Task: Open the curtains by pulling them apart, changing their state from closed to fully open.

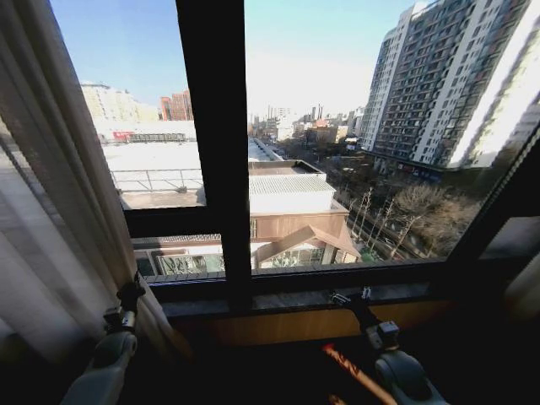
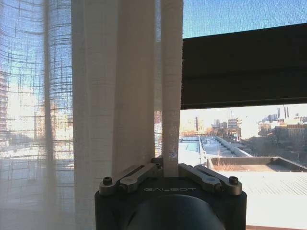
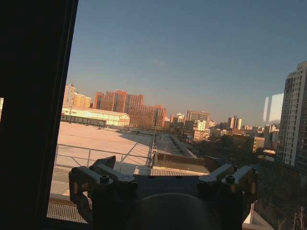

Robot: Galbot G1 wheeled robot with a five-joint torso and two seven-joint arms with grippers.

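The sheer white curtain (image 1: 51, 211) hangs bunched along the left side of the window, with many vertical folds. My left gripper (image 1: 131, 291) is low at its inner edge. In the left wrist view the left gripper (image 2: 169, 165) is shut on a narrow fold of the curtain (image 2: 120, 96), which rises straight up from between the fingers. My right gripper (image 1: 348, 297) is low before the window sill, right of the middle bar. It (image 3: 160, 164) stands open with only glass and the city beyond between its fingers. A pale strip of fabric (image 1: 525, 287) shows at the right edge.
A black window frame (image 1: 211, 126) with a thick upright bar and a crossbar spans the middle. The dark sill (image 1: 396, 291) runs below the glass, close to both grippers. A red-orange strip (image 1: 354, 371) lies low beside the right arm.
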